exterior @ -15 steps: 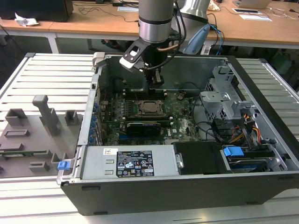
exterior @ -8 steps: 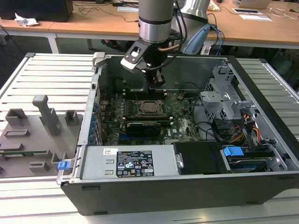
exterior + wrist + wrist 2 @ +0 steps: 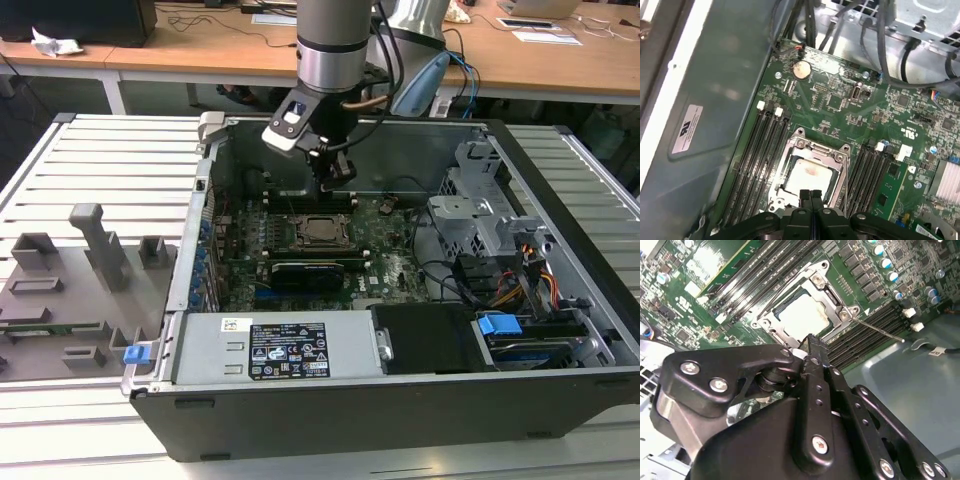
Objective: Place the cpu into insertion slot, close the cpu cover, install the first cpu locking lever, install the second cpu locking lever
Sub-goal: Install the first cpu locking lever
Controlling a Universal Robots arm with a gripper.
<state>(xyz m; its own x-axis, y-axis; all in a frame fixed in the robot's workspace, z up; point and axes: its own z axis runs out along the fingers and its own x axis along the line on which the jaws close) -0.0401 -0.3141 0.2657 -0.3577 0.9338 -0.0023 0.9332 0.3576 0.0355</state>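
- The open computer case (image 3: 330,400) lies on the ribbed bench (image 3: 100,160), and the arm reaches down into it over the green circuit board (image 3: 390,260).
- The chip (image 3: 810,175) sits flat in the socket (image 3: 782,305), between two banks of memory slots (image 3: 752,160).
- The cover (image 3: 822,148) lies down over the chip, whose silver face shows through the square window.
- The hand (image 3: 811,194) is closed: its fingertips meet with nothing between them. In both wrist views it hovers just beside the edge of the cover; I cannot tell if it touches.
- In the second wrist view a thin metal lever (image 3: 877,330) runs out from one corner of the cover across the nearby memory slots. It looks unlatched, though I cannot tell how high it stands off the board.
- I judge the step in hand to be seating a locking lever, with chip and cover already in place.
- To do it well, the closed fingertips should act as one blunt pusher, bearing on the lever well out from its hinge, where it gives most easily.
- The push should go down and then sideways, so the lever slips under its catch rather than springing back.
- The fingertips should stay off the chip face and the clips of the memory slots; a slip could scratch the board.
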